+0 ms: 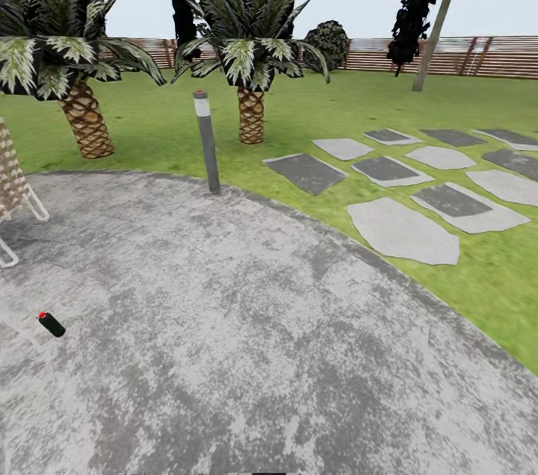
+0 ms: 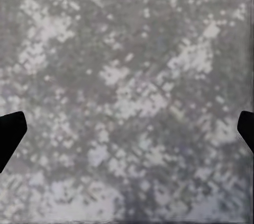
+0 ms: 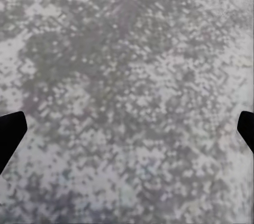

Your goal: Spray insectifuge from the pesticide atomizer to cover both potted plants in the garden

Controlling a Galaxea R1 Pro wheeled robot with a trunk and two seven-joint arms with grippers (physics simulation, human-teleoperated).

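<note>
The spray bottle [image 1: 51, 324] is lying on its side on the mottled grey patio [image 1: 246, 340], at the left side of the head view, a small dark cylinder with a red dot at its upper end. No arm is showing in that view, so how far the bottle is lying from either hand cannot be told.

The left gripper [image 2: 127, 134] is pointing down at bare paving, its two dark fingertips [image 2: 10, 134] sitting at opposite edges of the left wrist view, spread wide with nothing between them. The right gripper [image 3: 127, 134] is posing the same way over the paving, fingertips [image 3: 10, 133] far apart and holding nothing. The bottle is not lying between the fingers of either hand.

Beyond the patio's curved rim, a grey post lamp [image 1: 206, 142] is standing upright at the edge of the lawn [image 1: 314, 109]. Two palms [image 1: 250, 64] with scaly trunks are growing behind it. Flat stepping stones [image 1: 403, 230] are lying in the grass to the right, and a slatted wooden fence [image 1: 448, 55] is running along the back. Part of a woven chair [image 1: 13, 187] is showing at the left edge, beyond the bottle.
</note>
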